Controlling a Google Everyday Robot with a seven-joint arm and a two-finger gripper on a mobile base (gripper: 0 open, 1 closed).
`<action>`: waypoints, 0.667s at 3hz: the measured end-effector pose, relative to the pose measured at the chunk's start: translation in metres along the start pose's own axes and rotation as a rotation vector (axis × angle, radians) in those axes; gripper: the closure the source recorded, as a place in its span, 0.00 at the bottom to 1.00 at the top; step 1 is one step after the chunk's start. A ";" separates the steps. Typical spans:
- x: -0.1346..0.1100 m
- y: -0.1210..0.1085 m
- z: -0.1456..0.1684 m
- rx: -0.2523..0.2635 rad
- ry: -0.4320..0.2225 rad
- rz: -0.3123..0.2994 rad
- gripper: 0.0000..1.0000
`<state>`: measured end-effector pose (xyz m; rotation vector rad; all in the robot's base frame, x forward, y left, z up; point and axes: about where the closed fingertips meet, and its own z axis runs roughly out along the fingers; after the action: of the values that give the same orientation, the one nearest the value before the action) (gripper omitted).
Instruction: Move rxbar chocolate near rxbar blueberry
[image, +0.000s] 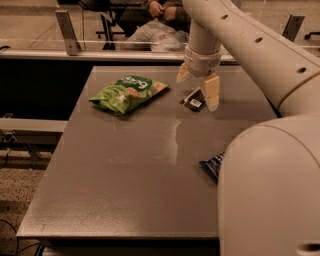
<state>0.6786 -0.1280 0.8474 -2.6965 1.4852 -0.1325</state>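
The rxbar chocolate (194, 100), a small black bar wrapper with a white label patch, lies flat on the grey table (140, 165) at the far right. My gripper (197, 85) hangs open over it, one cream finger (183, 73) behind the bar and the other (212, 92) to its right; the bar lies between them. The rxbar blueberry (213, 165), a dark blue wrapper, lies nearer on the right. Only its left end shows; my arm hides the remainder.
A green snack bag (128, 92) lies on the table's far left part. My arm's large housing (270, 190) fills the lower right of the view. Behind the table run a rail (90, 54) and metal posts, with a seated person (160, 20) beyond.
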 end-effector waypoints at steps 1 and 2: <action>0.004 -0.006 0.010 -0.026 0.015 -0.025 0.41; 0.011 -0.009 0.017 -0.044 0.031 -0.033 0.63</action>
<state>0.6937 -0.1329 0.8317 -2.7668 1.4687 -0.1456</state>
